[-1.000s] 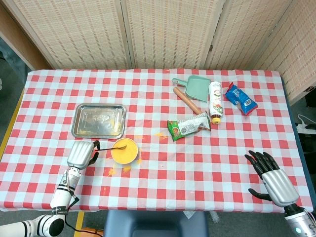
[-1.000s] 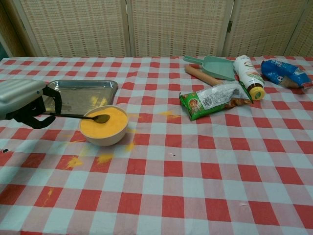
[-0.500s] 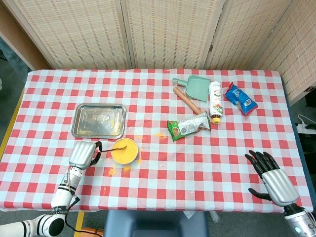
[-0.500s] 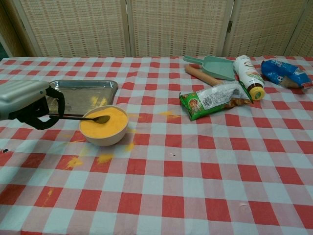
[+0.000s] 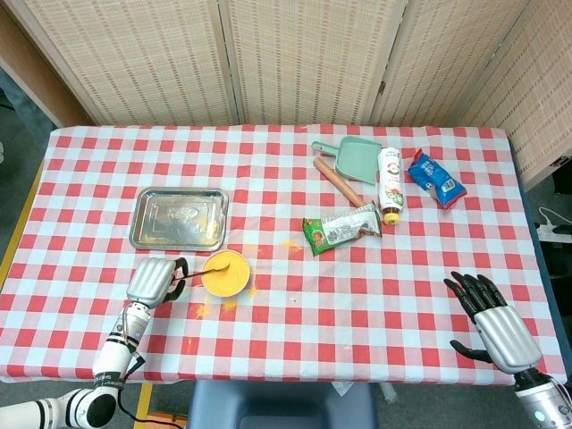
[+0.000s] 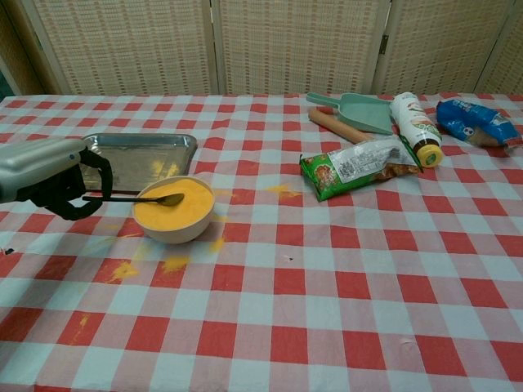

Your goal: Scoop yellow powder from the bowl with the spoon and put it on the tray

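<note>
**Short, open path from bowl to tray**

My left hand [image 6: 49, 178] holds the spoon [image 6: 135, 197] over the bowl [image 6: 174, 214]; the tray [image 6: 135, 160] sits just behind, nothing between. The snack packet [image 6: 359, 166], bottle [image 6: 415, 128] and dustpan [image 6: 353, 112] lie well off to the right.

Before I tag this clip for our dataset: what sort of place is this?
Likely a staged indoor test or lab corner, not a real kitchen: a table with a checked cloth, woven folding screens behind it, and assorted props such as a dustpan and snack packet.
</note>
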